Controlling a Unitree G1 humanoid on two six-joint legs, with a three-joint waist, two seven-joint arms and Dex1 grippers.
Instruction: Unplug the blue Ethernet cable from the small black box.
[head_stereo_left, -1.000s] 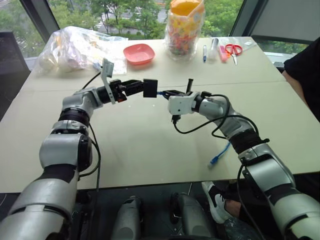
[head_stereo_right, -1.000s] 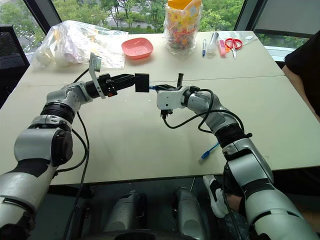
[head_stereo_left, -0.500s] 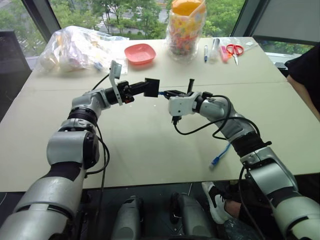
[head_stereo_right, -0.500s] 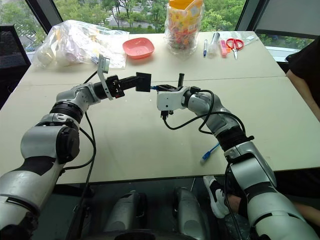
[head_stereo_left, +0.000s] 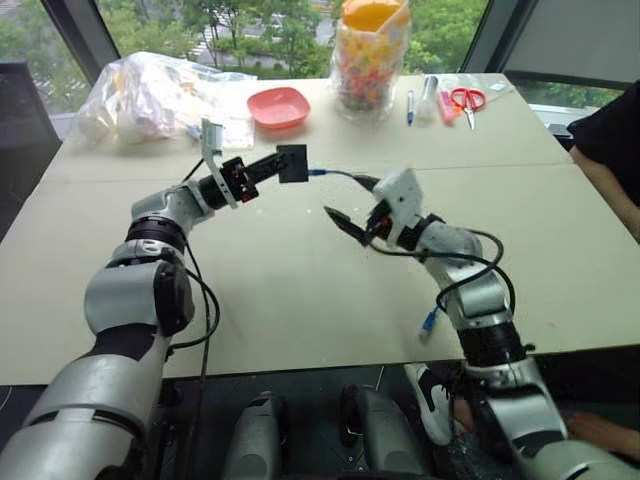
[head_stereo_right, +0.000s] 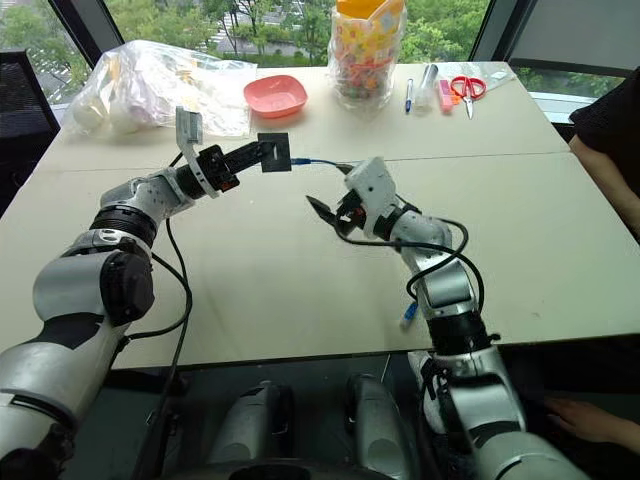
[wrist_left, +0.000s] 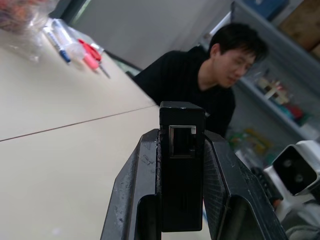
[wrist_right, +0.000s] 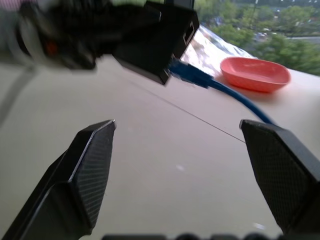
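My left gripper (head_stereo_left: 279, 166) is shut on the small black box (head_stereo_left: 295, 162) and holds it in the air over the middle of the table. In the left wrist view the box (wrist_left: 182, 165) sits between both fingers, with an empty port facing out. The blue Ethernet cable (wrist_right: 192, 76) is plugged into another side of the box and runs right past my right gripper (head_stereo_left: 346, 198). That gripper hangs open just right of the box, with nothing between its fingers (wrist_right: 92, 165). The cable's other plug (head_stereo_left: 430, 321) lies near the table's front edge.
At the back of the table (head_stereo_left: 300, 290) stand a red bowl (head_stereo_left: 278, 106), a jar of colourful sweets (head_stereo_left: 370, 55) and a clear plastic bag (head_stereo_left: 150, 95). A pen and red scissors (head_stereo_left: 465, 99) lie back right. A person in black (head_stereo_left: 610, 140) sits at the right edge.
My right gripper has opened, let go of the cable by the box, and turned nearly in place. The left gripper has just closed on the box, tilted slightly higher.
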